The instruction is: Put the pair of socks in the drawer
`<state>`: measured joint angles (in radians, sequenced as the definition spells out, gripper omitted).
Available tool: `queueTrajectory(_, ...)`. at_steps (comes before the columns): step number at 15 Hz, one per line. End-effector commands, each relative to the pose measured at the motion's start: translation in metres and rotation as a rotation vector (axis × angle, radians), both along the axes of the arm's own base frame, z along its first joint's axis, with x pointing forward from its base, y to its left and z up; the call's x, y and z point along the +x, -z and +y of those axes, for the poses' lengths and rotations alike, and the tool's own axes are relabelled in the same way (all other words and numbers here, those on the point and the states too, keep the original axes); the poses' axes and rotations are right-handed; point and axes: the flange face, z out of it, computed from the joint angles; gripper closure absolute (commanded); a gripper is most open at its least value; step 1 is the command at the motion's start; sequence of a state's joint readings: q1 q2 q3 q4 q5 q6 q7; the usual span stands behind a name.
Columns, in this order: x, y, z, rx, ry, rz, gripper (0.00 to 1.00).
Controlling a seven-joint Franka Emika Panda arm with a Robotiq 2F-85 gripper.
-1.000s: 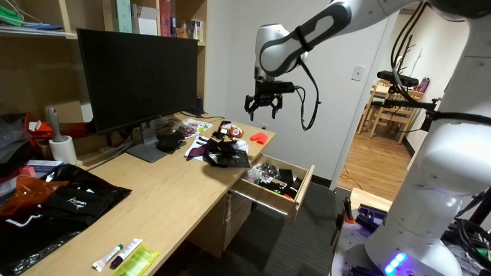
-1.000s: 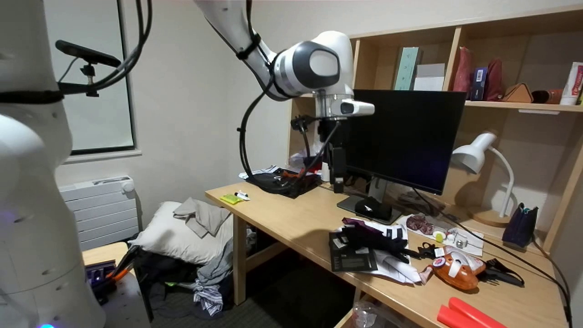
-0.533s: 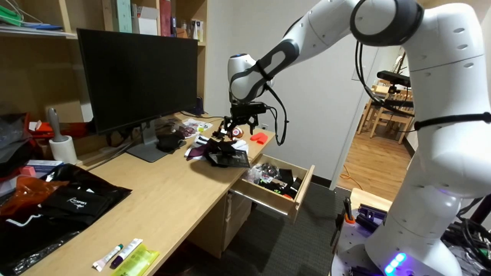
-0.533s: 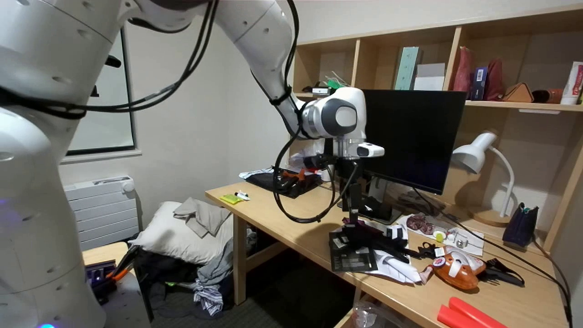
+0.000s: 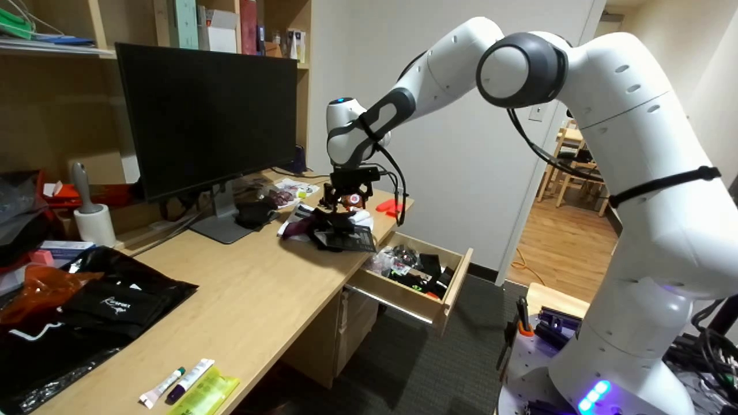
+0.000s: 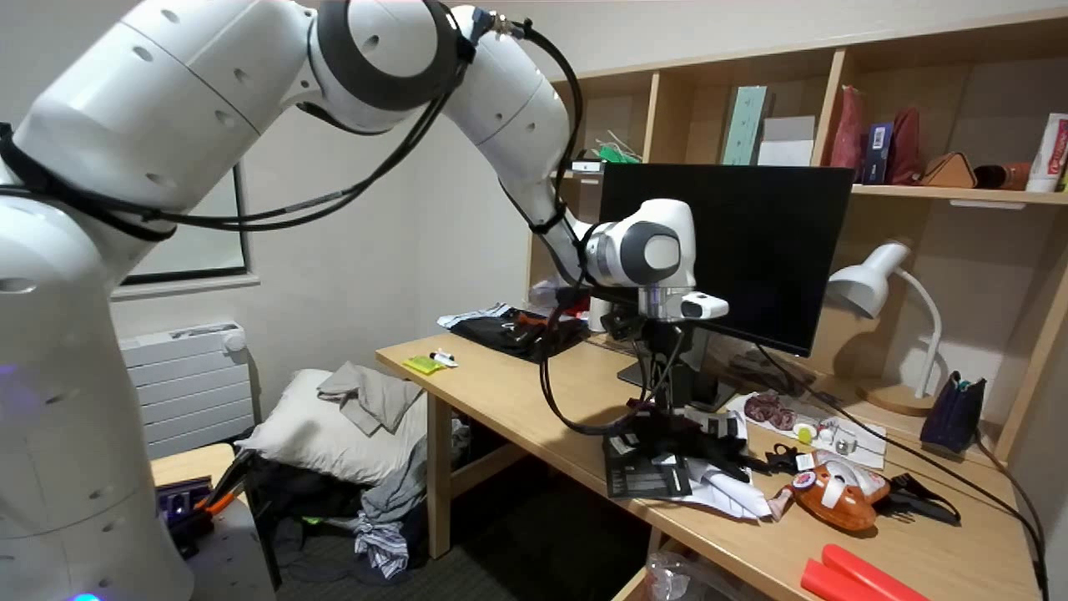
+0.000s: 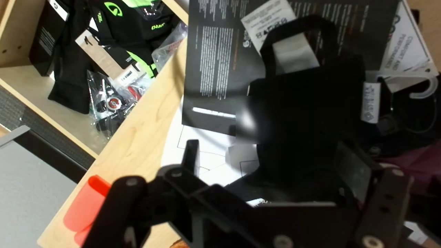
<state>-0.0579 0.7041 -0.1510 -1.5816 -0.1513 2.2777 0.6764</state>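
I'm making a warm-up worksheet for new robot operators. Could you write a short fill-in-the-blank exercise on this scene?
1. The drawer is ____, not shut.
2. In the wrist view, the fingers of the gripper stand ____, not together.
3. The tube-shaped pieces near the edge of the desk are coloured ____.
4. In an exterior view, the lamp shade is coloured ____.
Missing words: open; apart; red; white.

White arm (image 5: 634, 121), dark joint rings (image 5: 545, 69), black cables (image 6: 392, 163), black pincer (image 7: 272, 162).
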Motion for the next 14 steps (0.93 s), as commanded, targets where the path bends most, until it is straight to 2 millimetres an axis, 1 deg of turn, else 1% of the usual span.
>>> queueTrajectory(1, 0.013, 0.018, -0.003, 0.03, 0.009, 0.021, 0.0)
queueTrajectory(4, 0.018, 0.027, -0.004, 0.048, 0.018, 0.023, 0.0)
queueTrajectory(7, 0.023, 0.03, -0.003, 0.054, 0.015, 0.019, 0.0)
queueTrajectory(8, 0.024, 0.03, -0.003, 0.055, 0.012, 0.019, 0.25)
queueTrajectory(9, 0.025, 0.031, -0.003, 0.054, 0.008, 0.019, 0.26)
queueTrajectory(14, 0.023, 0.031, -0.009, 0.063, 0.003, 0.033, 0.61)
